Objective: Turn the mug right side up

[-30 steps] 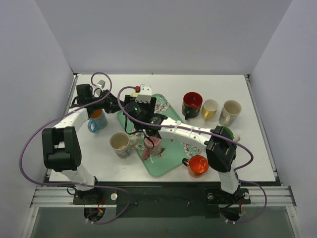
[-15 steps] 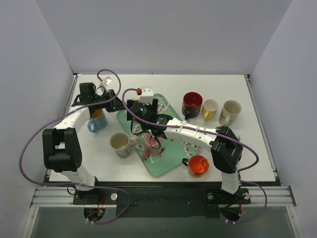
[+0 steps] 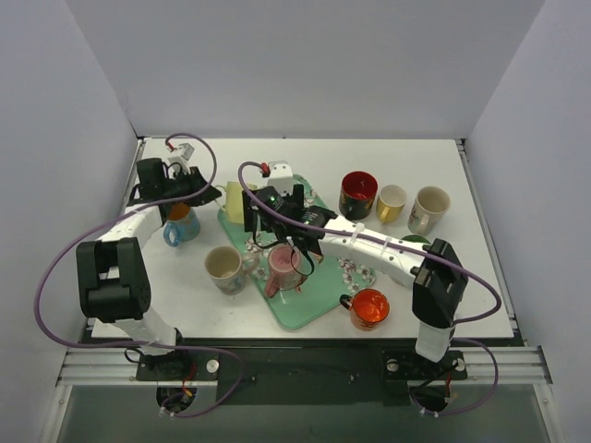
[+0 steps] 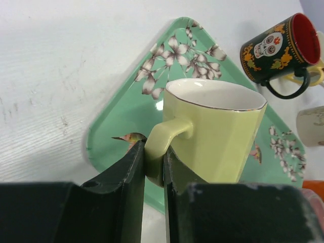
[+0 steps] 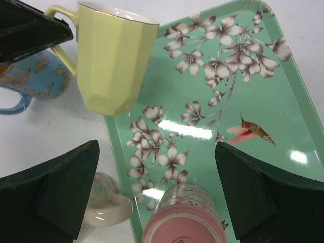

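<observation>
Held the yellow mug [image 4: 217, 131] tipped on its side at the 10 o'clock corner of the green tray [image 4: 126, 111], its handle pinched tight in the left gripper [image 4: 154, 167]. Hung the right gripper [image 5: 157, 192] wide open and empty above the tray, with a pink mug [image 5: 179, 220] at 6 o'clock from it.

We see the yellow mug [image 4: 217, 126], faceted, white inside with a thin gold rim, tipped on its side, its handle pinched between the jaws of the left gripper [image 4: 154, 159], its body just beyond their tips.
</observation>
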`<act>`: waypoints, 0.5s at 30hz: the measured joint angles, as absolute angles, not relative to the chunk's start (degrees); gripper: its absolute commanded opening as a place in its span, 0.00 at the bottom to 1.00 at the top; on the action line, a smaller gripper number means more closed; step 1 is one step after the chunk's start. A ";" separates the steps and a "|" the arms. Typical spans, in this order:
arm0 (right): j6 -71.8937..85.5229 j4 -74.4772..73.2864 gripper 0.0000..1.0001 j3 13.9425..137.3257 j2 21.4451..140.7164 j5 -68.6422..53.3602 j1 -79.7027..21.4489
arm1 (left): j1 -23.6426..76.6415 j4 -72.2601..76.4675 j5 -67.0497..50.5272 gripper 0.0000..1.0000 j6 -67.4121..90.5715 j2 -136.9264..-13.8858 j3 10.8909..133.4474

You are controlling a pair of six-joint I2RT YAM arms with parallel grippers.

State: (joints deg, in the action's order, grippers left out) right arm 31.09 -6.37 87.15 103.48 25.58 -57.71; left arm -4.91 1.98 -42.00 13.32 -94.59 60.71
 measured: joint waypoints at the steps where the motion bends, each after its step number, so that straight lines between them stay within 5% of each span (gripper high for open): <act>1: 31.40 -7.38 0.92 87.13 103.39 25.41 -57.71 | -4.93 1.93 -41.45 0.00 11.86 -94.59 60.60; 9: 31.27 -11.73 0.91 85.47 97.38 18.63 -54.35 | -4.62 -0.10 -41.15 0.00 -2.22 -90.83 59.59; 15: 28.36 -11.18 0.92 84.64 90.00 17.56 -52.90 | -9.23 11.20 -45.74 0.00 -5.06 -77.69 47.68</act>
State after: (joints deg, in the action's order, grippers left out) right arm 28.36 -11.18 84.64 90.00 17.56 -52.90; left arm -9.23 11.20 -45.74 -5.06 -77.69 47.68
